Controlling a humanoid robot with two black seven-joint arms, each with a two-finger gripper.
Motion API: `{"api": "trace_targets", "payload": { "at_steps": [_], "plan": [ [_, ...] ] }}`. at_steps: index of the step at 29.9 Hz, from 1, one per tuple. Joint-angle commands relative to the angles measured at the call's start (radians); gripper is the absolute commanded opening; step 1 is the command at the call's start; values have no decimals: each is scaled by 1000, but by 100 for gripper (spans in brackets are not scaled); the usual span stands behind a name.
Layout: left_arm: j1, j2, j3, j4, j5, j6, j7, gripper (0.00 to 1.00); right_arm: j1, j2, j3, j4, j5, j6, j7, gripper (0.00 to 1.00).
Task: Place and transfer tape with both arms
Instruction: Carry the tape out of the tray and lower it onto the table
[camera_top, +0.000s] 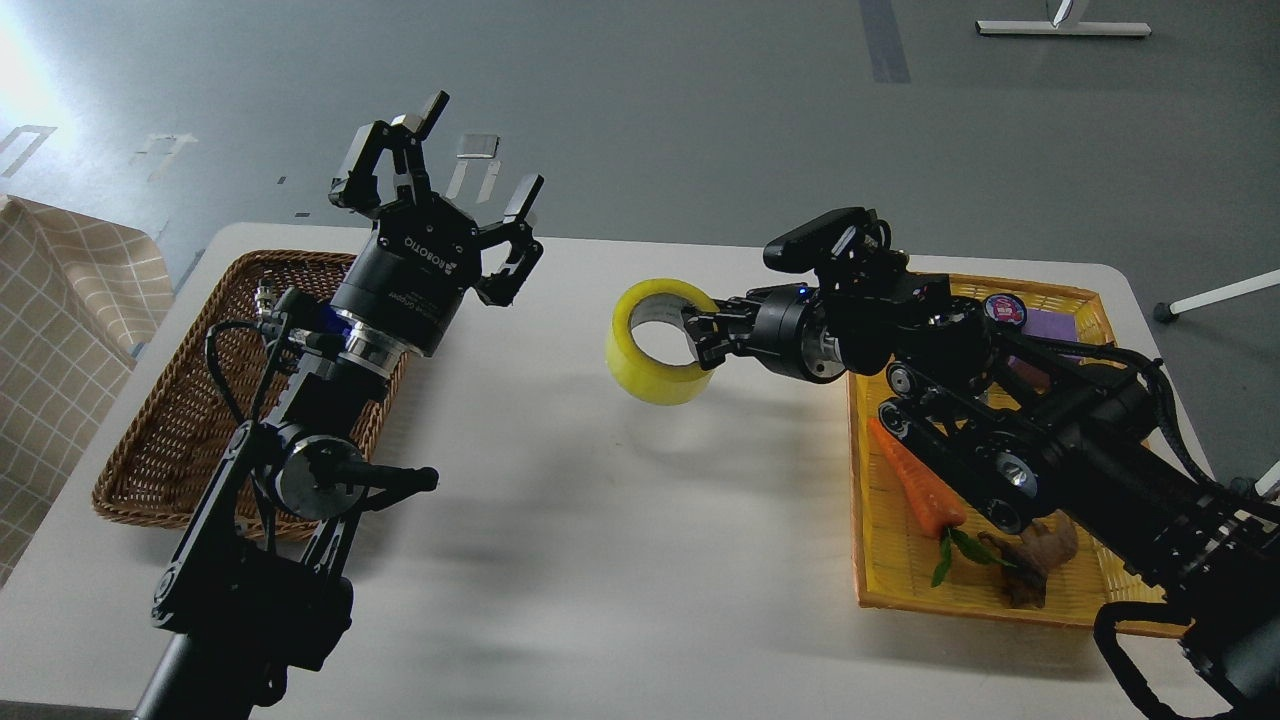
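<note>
Holding the tape (657, 342) up off the white table (600, 540), near the middle and a little toward the far edge, with the right gripper (700, 338) clamped on the roll's right wall, one finger seemingly reaching inside the core and the other hidden behind. Carrying it on its side, hole facing roughly toward the camera, probably so that the free left half of the ring stays clear for a second grasp. Casting a soft shadow on the tabletop below, so clearly not resting on it.

Waiting on the left with the left gripper (470, 165) raised, fingers spread wide and holding nothing, pointing up and away over the far edge of the wicker basket (180, 440). Standing well apart from the roll, likely in readiness to receive it, with the brown basket looking like the probable drop place; judging the handover as not yet begun.

Blocking much of the yellow tray (880, 560) on the right with the right arm's own links: a carrot (915, 485), a dark round lid at the far side, a green leaf, a brownish lump near the front and a purple item at the far side showing, none of the last three easy to identify. Hiding the far fingertip on the tape, so grip depth being unclear. Cutting off a checked cloth (60, 330) at the left edge.
</note>
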Motion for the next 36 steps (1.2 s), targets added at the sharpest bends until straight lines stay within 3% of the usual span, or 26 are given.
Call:
{"api": "trace_targets", "payload": {
  "at_steps": [1, 25, 29, 36],
  "plan": [
    [9, 0, 0, -1, 0, -1, 0, 98, -17, 55, -10, -5, 0, 0, -31, 14],
    [17, 0, -5, -5, 0, -3, -2, 98, -98, 64, -16, -69, 0, 0, -55, 15],
    [18, 3, -6, -6, 0, -6, -2, 98, -101, 64, -16, -77, 0, 0, -88, 15],
    [20, 5, -14, -6, 0, -9, -2, 98, -118, 64, -14, -80, 0, 0, -89, 16]
  ]
}}
